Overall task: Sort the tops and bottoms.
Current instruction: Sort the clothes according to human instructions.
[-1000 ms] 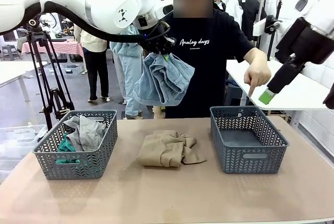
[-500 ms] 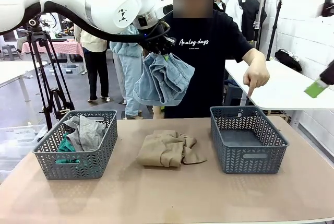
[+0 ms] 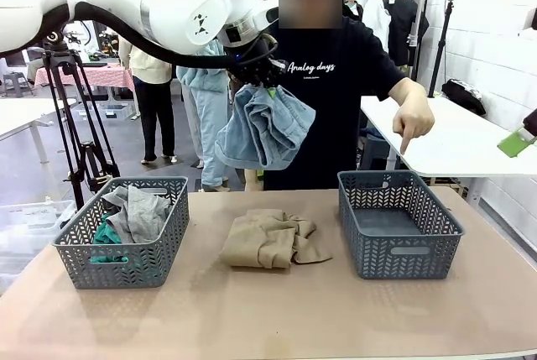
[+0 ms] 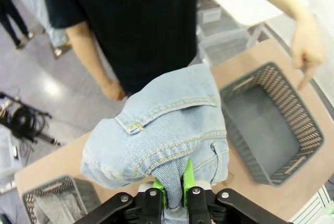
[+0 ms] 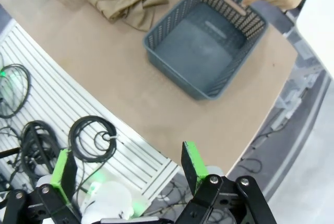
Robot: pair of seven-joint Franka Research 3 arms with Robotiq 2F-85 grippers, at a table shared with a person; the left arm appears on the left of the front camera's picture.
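Teal top lies mostly hidden beneath the grey top.

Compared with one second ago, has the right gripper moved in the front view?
Yes. The right gripper has moved right, away from the empty basket and the person's pointing hand, to the picture's edge.

We log: L basket at table L, two tops in it | R basket at table R, person's hand above its far rim | third top on table btwn baskets | bottoms hang from left gripper, above & behind third top, in front of person.
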